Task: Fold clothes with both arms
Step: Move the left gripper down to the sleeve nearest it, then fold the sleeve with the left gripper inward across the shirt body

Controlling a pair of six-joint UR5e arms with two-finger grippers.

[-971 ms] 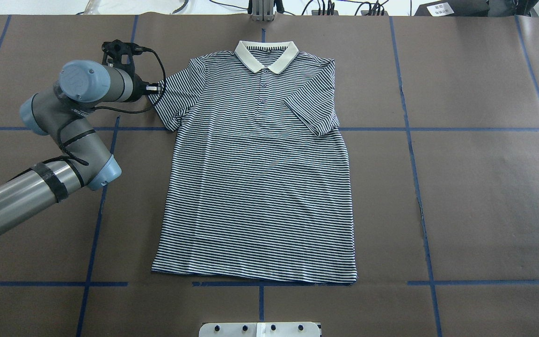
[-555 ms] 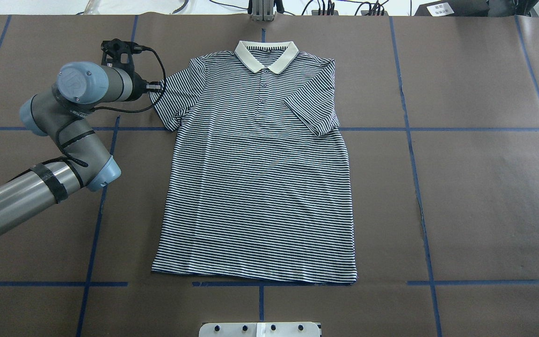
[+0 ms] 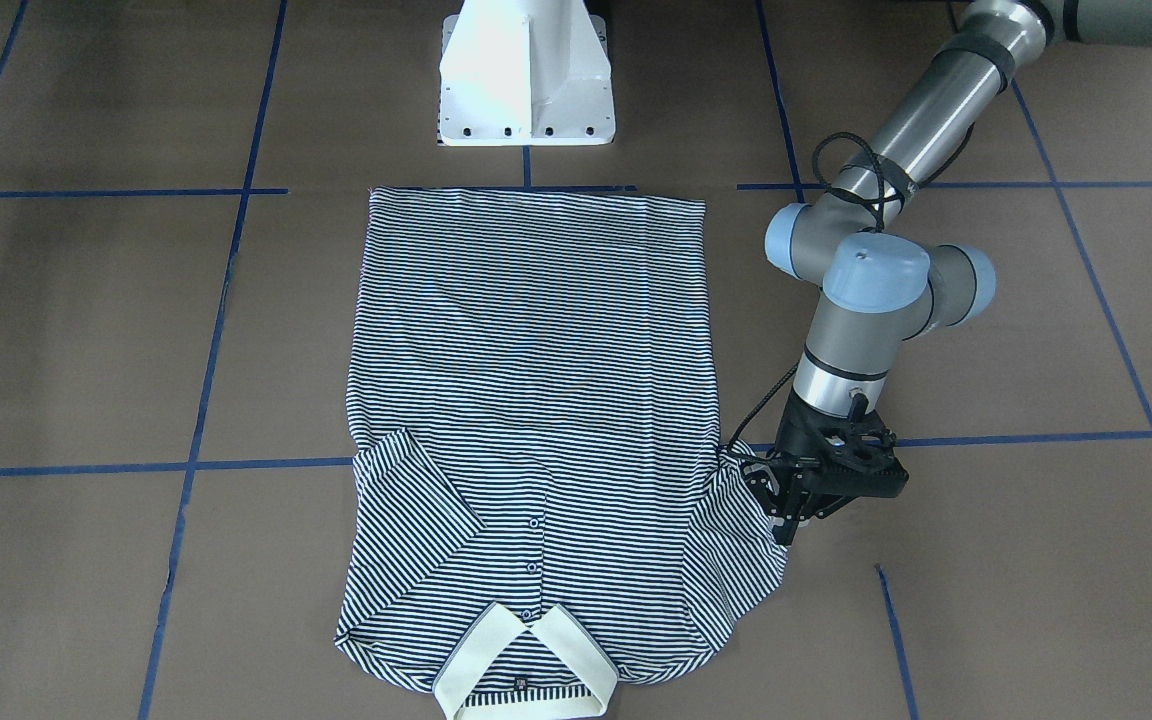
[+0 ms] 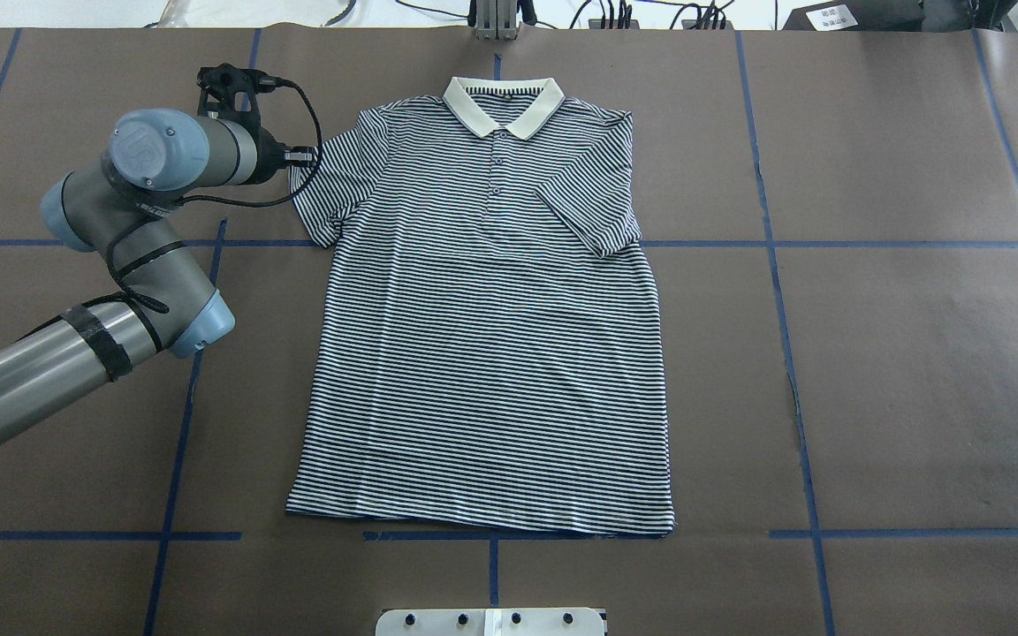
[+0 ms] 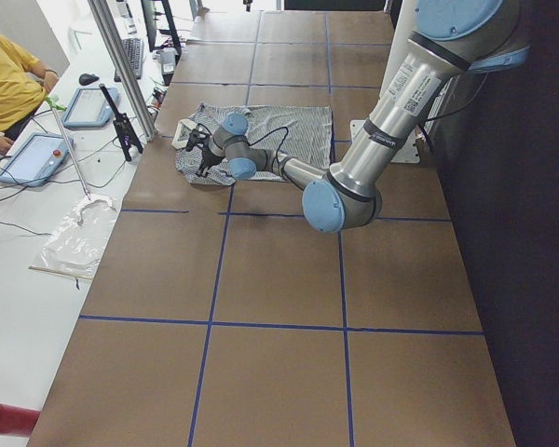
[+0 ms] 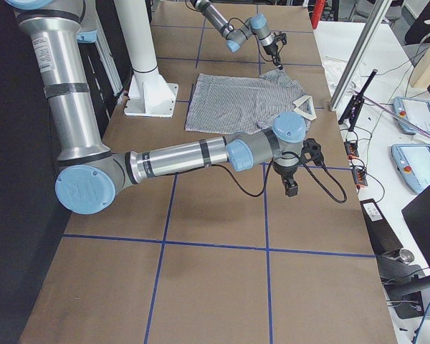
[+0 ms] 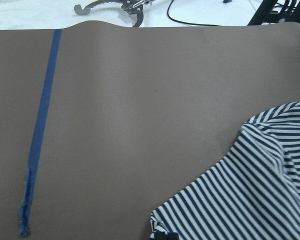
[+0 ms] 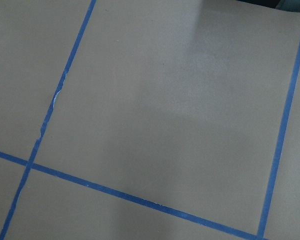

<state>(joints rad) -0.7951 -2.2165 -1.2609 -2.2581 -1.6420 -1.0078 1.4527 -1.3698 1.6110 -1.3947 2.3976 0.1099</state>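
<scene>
The striped polo shirt (image 4: 491, 336) lies flat and face up on the brown table, with its cream collar (image 4: 502, 104) at the far side. One sleeve (image 4: 593, 212) is folded in over the chest. My left gripper (image 3: 786, 505) is at the hem of the other sleeve (image 7: 250, 190) and looks shut on that hem. A dark fingertip shows at the bottom of the left wrist view. My right gripper (image 6: 290, 190) hangs over bare table off to the shirt's side; whether it is open or shut I cannot tell. The right wrist view shows only table and tape.
Blue tape lines (image 4: 778, 245) grid the brown table cover. The white pedestal base (image 3: 526, 80) stands beyond the shirt's hem. A side bench holds tablets (image 5: 33, 154), a plastic bag (image 5: 74, 237) and cables. A person in yellow (image 5: 5, 84) sits there.
My left gripper has moved a little toward the far side of the table and toward the shirt. The sleeve's outer edge has shifted with it.
</scene>
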